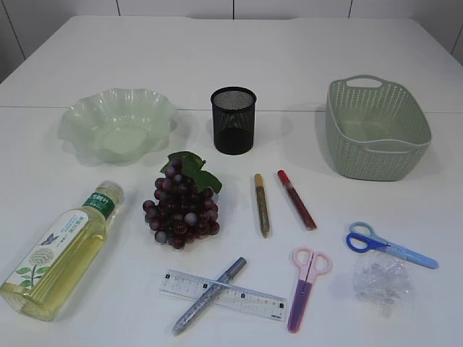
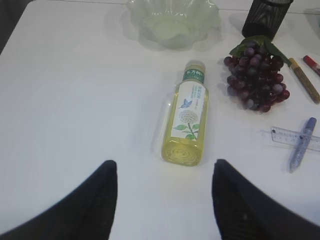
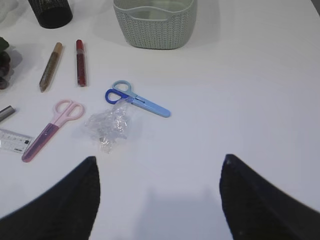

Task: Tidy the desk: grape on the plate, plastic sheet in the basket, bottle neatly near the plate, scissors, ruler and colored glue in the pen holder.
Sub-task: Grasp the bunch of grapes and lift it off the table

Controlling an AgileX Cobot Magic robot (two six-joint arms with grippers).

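Nothing is yet tidied, and both grippers are held open and empty above the white table (image 1: 239, 50)

The left gripper (image 2: 164, 197), jaws spread with nothing between them, is lined up behind the base of the clear plastic bottle of yellow liquid (image 2: 186, 117), which lies on its side with its cap towards the pale green wavy-edged plate (image 2: 172, 22); if the bottle is judged the first item, the jaws are best closed across its mid-body, then it is stood upright beside the plate. The dark purple grape bunch (image 1: 181, 206) lies just beside the bottle. The right gripper (image 3: 159, 197), also wide open and empty, is held near the crumpled clear plastic sheet (image 3: 109, 125), which touches the blue scissors (image 3: 137, 100); the sheet is best pinched from above at its bulk, clear of the handles, for the green woven basket (image 3: 155, 22)
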